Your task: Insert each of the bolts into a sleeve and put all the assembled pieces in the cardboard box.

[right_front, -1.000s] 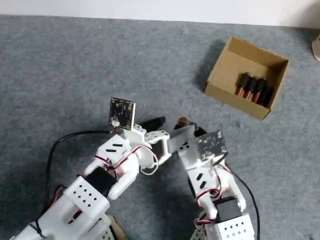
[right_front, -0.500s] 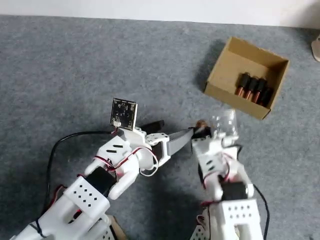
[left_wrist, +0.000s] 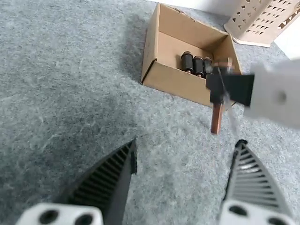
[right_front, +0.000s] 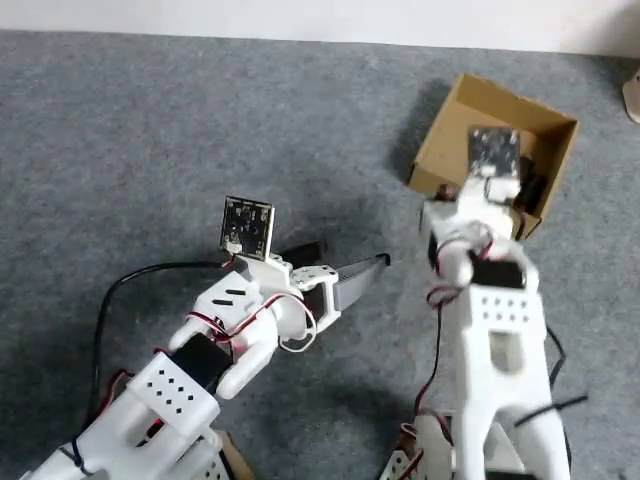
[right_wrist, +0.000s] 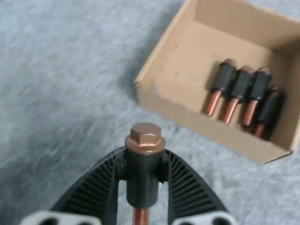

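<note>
— Right arm has swung away from the left one and out to the cardboard box [right_front: 500,92]. The left arm has stayed where it was.

— And the tools?

— The right tool [right_wrist: 143,161] is clamped on an assembled piece [right_wrist: 140,169]. It grips the sleeve [right_wrist: 141,183], with the bolt [right_wrist: 145,138] head up. The left tool [left_wrist: 186,145] hangs wide apart with nothing in it.

— Where's the box from the right tool?

— Just ahead of its tips, with four finished pieces [right_wrist: 241,91] lying in a row inside. I can't quite tell whether the tips are past the near wall yet, because the arm hides that in the high view.

— What could go wrong?

— The copper shank [left_wrist: 216,119] hangs bare below the tool, so a low approach could catch it on that wall. The box is thin brown card, open-topped and likely light, so a knock would probably shove it across the bench [right_front: 150,130]. Letting go early would drop the piece outside. Dropped from too high, it might bounce off the row.

— And the piece itself?

— The sleeve is a smooth matt black cylinder, plastic or rubber I'd guess, and the ribbed pads [right_wrist: 105,185] should hold it. The bolt is copper-coloured, and its flanged hex head stops it sliding through the sleeve. The bench cover is grey and felt-like, so fairly grippy.
</note>
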You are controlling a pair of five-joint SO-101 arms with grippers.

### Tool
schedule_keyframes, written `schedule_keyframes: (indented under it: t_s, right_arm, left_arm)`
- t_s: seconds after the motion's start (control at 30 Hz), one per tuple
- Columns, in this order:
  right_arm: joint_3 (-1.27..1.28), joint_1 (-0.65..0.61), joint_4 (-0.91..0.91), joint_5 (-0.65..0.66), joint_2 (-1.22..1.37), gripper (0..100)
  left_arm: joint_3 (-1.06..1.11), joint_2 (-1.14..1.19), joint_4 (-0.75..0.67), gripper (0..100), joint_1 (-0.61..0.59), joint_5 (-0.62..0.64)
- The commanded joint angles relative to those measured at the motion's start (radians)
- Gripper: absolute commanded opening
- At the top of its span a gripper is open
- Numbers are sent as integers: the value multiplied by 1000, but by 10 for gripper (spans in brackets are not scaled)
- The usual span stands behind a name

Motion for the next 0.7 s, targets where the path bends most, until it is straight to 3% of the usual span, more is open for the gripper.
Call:
schedule_keyframes:
  t_s: [0.0, 0.67]
  right_arm:
    - [-174, 24, 5, -9, 108, 5]
    - [-1075, 107, 300, -98, 860, 5]
  left_arm:
    - [-36, -19, 5, 308, -10, 2]
    - [-33, -18, 5, 308, -10, 0]
